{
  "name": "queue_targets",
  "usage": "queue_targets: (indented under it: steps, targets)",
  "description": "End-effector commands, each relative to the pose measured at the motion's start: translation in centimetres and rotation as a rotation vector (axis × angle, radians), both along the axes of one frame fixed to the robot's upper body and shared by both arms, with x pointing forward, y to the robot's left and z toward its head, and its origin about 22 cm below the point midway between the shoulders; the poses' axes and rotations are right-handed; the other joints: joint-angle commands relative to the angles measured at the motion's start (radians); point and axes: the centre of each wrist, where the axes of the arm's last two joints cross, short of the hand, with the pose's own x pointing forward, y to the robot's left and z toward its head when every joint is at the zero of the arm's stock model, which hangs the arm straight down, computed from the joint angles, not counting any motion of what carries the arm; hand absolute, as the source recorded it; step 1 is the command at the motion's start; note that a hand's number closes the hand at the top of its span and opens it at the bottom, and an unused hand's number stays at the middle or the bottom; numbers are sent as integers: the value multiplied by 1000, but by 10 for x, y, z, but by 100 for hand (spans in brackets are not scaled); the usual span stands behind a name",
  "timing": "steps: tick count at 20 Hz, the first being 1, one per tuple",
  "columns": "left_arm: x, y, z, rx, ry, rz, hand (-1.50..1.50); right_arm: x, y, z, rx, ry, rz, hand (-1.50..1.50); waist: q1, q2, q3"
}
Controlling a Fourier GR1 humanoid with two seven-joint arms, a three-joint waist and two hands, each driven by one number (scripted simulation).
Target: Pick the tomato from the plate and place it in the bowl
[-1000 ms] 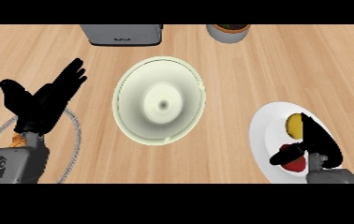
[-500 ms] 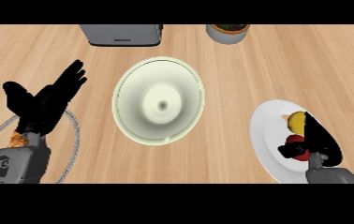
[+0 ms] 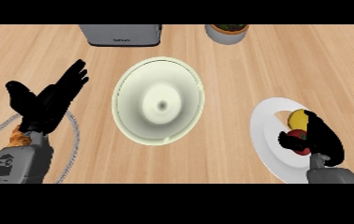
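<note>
On the counter [image 3: 276, 73], right robot hand [image 3: 319, 141] half-hides the tomato [image 3: 298, 135].

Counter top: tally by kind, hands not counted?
Bowl: 1
Plate: 1
Food on the plate: 2, a red tomato and a yellow piece
Grey appliance at the far edge: 1
Potted plant: 1
Wire-rimmed thing at the left, partly hidden: 1
Orange-brown item in the wire-rimmed thing: 1
Total: 8
</note>
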Motion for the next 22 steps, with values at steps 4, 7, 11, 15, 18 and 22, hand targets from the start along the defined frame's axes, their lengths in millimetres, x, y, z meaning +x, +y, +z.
queue_targets:
  steps: [4,7,11,15,18,22]
  targets:
    - [8,-12,3,-6,-17,5,0,-7,27,-12,22,3,56,150,1,10,16]
    - [7,-9,6,13,-4,9,0,-8,19,14,10,-25,234,150,-5,8,16]
    - [4,-10,6,8,-4,-35,0,3,31,24,-34,-20,747,150,38,15,18]
    - [0,-1,-1,9,20,-20,0,7,28,44,-60,-89,1027,150,23,11,16]
    - [2,-1,1,2,12,2,0,4,11,57,-40,-147,1109,150,4,9,16]
    - [-3,14,13,-9,-2,24,0,-7,10,82,-53,-234,1127,150,0,7,16]
